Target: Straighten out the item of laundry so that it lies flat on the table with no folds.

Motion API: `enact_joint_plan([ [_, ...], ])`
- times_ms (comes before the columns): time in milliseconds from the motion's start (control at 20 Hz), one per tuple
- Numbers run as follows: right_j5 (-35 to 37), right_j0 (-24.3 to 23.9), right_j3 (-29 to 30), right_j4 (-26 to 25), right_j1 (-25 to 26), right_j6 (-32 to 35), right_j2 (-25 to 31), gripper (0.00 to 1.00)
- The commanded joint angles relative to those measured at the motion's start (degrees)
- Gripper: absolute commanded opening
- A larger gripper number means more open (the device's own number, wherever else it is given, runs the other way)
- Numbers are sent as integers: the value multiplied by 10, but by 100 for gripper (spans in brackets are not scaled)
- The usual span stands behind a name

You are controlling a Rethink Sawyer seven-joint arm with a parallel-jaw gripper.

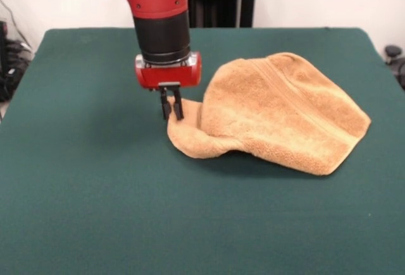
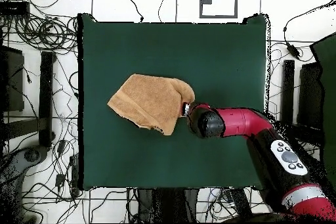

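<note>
The orange-tan towel (image 1: 278,114) lies crumpled on the dark green table (image 1: 95,193), right of centre in the front view. It is folded over itself, with a raised hump and a woven band stripe on top. My gripper (image 1: 171,112) stands upright at the towel's left corner. Its black fingers (image 1: 178,105) are close together and pinch that corner just above the table. In the overhead view the towel (image 2: 147,100) lies left of the arm's wrist (image 2: 205,123). The gripper (image 2: 185,109) meets the towel's right edge there, mostly hidden under the wrist.
The red and black arm (image 2: 249,124) reaches in from the lower right of the overhead view. Cables and stands surround the table (image 2: 131,162) on the floor. Bare green surface lies all round the towel.
</note>
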Motion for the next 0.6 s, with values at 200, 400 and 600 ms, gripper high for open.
enact_joint_plan([
  [200,203,-12,38,20,-33,-146,57,0],
  [400,229,-29,38,24,-43,-155,73,0],
  [600,266,-41,44,37,-60,-159,90,0],
])
